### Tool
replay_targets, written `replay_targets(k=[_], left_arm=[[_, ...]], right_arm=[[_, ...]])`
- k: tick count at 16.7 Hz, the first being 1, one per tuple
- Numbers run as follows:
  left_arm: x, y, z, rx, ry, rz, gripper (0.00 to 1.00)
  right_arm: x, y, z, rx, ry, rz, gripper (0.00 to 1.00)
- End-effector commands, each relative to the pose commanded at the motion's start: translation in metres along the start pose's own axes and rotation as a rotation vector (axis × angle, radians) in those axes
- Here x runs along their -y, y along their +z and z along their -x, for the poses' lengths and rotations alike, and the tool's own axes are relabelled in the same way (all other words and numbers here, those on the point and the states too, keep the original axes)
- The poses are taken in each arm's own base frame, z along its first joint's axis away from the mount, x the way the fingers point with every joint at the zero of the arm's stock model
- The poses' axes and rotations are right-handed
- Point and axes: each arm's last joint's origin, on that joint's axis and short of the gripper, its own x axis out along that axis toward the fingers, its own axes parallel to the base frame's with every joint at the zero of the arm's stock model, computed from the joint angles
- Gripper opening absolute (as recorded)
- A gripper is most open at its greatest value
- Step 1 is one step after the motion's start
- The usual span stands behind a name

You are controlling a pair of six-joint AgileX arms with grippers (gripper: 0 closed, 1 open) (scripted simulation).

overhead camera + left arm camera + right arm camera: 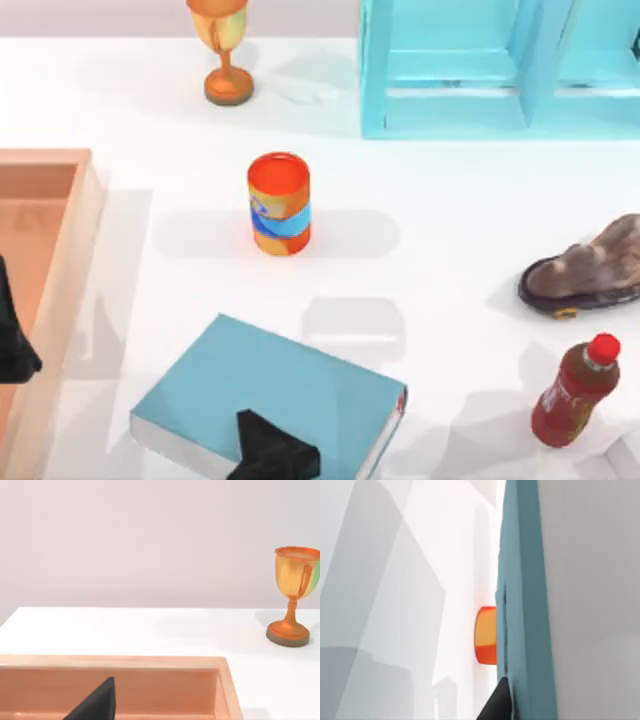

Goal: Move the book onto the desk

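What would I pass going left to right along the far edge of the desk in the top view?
Trophy cup → cyan shelf unit.

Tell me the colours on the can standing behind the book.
The can is orange-red with a blue band around its middle; it shows best in the top view.

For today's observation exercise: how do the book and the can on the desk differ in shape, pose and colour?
The book is a broad, flat slab held in the right gripper; the can is a narrow cylinder standing upright. The book is plain teal-blue with white page edges; the can is orange-red with a blue band. A dark end effector is at the book's near edge; the can stands untouched. Both are over the white desk.
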Motion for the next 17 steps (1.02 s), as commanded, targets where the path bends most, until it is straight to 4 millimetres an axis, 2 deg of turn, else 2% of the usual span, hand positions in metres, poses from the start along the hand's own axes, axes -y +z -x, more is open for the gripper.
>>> replay_targets(k=[12, 17], left_arm=[[0.0, 0.0, 0.0, 0.0, 0.0, 0.0, 1.0], [0.0, 0.0, 0.0, 0.0, 0.0, 0.0, 1.0]], right_arm=[[0.0, 0.0, 0.0, 0.0, 0.0, 0.0, 0.98], [0.0, 0.0, 0.0, 0.0, 0.0, 0.0, 1.0]])
